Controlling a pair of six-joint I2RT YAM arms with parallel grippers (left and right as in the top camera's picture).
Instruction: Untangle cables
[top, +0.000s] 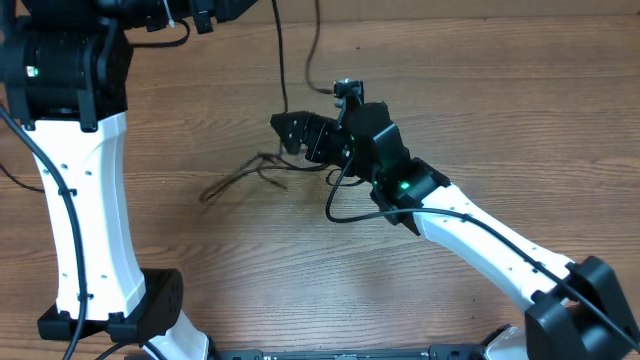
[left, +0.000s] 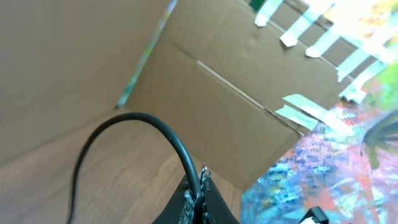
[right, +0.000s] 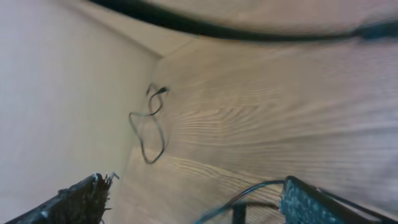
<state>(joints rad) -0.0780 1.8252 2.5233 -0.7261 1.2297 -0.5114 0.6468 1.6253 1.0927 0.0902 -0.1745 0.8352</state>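
A thin black cable strand (top: 243, 177) lies loose on the wooden table, left of my right gripper (top: 293, 135). The right gripper is open, well above the table, with nothing between its fingers (right: 199, 202). In the right wrist view a cable loop (right: 148, 127) lies ahead on the wood, and another thin strand (right: 249, 193) runs by the right finger. Two cable strands (top: 281, 60) rise from beside the right gripper to the top edge. My left gripper (left: 199, 202) is shut on a black cable (left: 134, 121) that arches up out of its jaws.
The white left arm (top: 80, 190) stands along the left side, and its base (top: 150, 305) is at the bottom left. The right arm (top: 500, 250) crosses from the bottom right. A cardboard wall (left: 236, 93) with tape strips shows behind the table.
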